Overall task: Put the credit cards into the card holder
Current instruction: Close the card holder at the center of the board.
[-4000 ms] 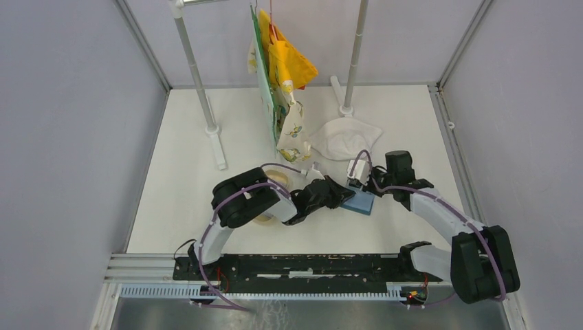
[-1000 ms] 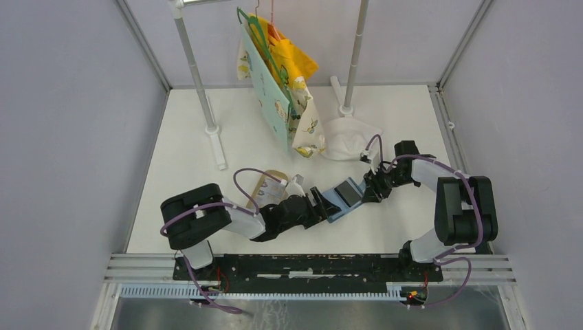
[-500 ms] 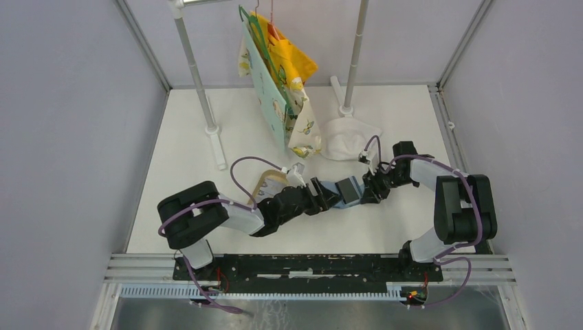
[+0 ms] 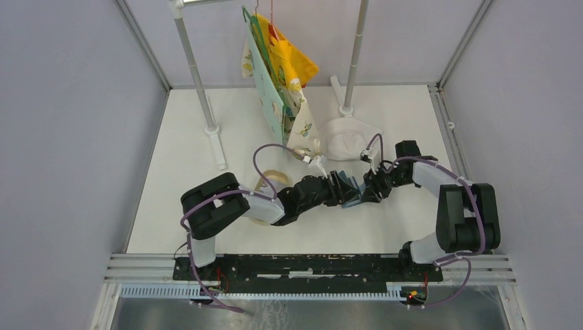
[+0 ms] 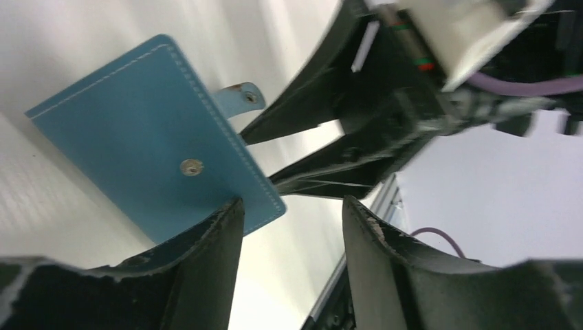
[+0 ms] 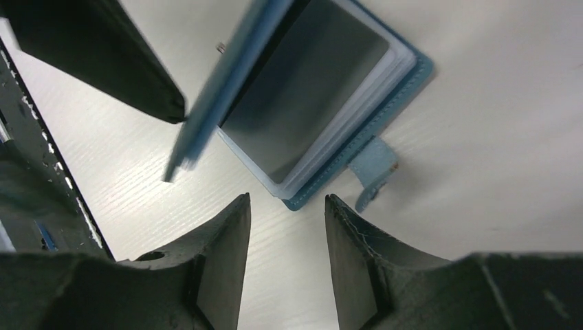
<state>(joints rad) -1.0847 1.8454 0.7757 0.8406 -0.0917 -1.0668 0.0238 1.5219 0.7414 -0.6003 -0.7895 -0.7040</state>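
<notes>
The blue card holder lies open on the white table, and a dark credit card sits in its top clear sleeve. Its front cover, the one with the round snap button, stands tilted up over the sleeves. From the left, my left gripper is open, with one finger against the outside of that cover and nothing between the jaws. My right gripper is open just short of the holder's strap end, apart from it. In the top view both grippers meet at the holder.
A tan oval tray lies behind my left forearm. A white cloth sits at the back right of the holder. Patterned fabric and a yellow item hang from a rack, whose poles stand at the back.
The left gripper has swung towards the right gripper and tipped the holder's cover up over the card. Its jaws have narrowed. The right gripper has barely moved.
</notes>
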